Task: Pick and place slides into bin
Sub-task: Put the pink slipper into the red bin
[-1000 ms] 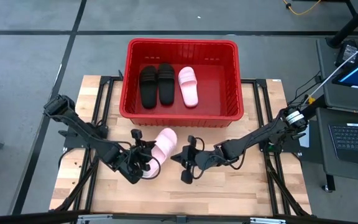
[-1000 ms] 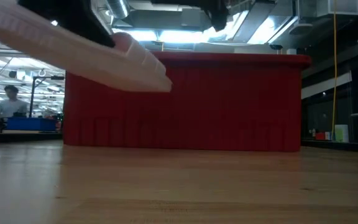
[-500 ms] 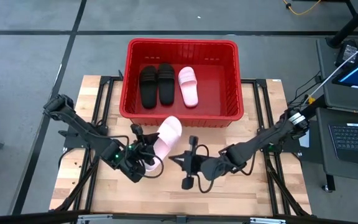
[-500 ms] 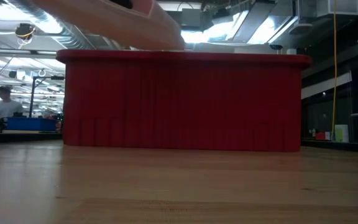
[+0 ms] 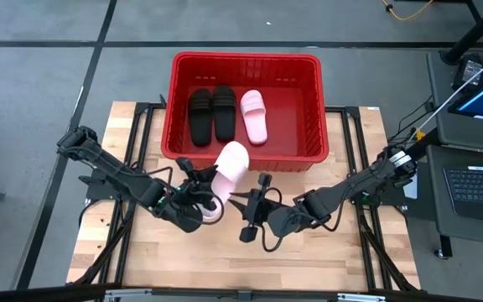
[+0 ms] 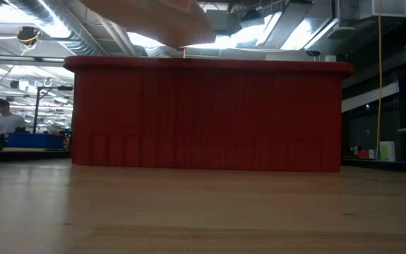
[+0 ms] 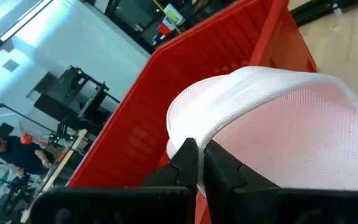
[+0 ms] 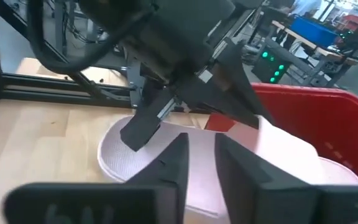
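My left pincer (image 5: 204, 204) clamped on pink slide (image 5: 228, 169), toe raised over bin (image 5: 246, 60) near rim. Right pincer (image 5: 248, 218) just beside, slightly parted, empty. Three slides already in bin. Need: carry clear over rim, release in free space beside pink one.

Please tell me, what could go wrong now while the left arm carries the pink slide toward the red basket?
1. The left gripper pinches only the thin edge of the pink slide, so the slide might slip or swing.
2. The slide's toe is just at the red basket's near rim; if too low, it may catch there.
3. The right gripper hangs close beside the slide, fingers slightly apart, and could bump it.
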Motion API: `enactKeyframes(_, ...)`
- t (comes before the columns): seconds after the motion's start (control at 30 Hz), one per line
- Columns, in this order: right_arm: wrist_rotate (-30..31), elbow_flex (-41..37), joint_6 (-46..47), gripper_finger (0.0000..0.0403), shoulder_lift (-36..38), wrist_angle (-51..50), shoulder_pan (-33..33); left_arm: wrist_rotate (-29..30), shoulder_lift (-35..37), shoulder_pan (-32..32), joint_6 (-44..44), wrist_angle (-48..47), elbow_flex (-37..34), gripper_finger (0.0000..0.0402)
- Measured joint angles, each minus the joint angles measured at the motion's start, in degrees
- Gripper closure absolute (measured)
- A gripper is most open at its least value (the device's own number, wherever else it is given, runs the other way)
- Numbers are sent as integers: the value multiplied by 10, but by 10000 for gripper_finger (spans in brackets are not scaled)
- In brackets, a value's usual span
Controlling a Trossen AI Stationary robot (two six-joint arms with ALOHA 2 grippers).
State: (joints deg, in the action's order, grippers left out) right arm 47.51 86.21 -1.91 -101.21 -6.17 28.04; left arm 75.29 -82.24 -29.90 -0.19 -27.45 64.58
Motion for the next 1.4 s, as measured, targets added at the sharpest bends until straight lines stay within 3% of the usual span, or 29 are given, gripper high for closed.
enactKeyframes(0.17,0,0,-8,273,0,0,-18,-28,0,1,39,62,0,397)
enactKeyframes(0.3,0,0,-33,259,0,-3,-34,-29,0,1,69,92,0,397)
enactKeyframes(0.6,0,0,9,281,0,-96,-62,-28,0,2,85,104,0,397)
enactKeyframes(0.83,0,0,14,294,0,-108,-64,-34,0,1,85,104,0,397)
enactKeyframes(1.4,82,0,-2,294,0,-162,-63,-68,0,1,74,110,-1,397)
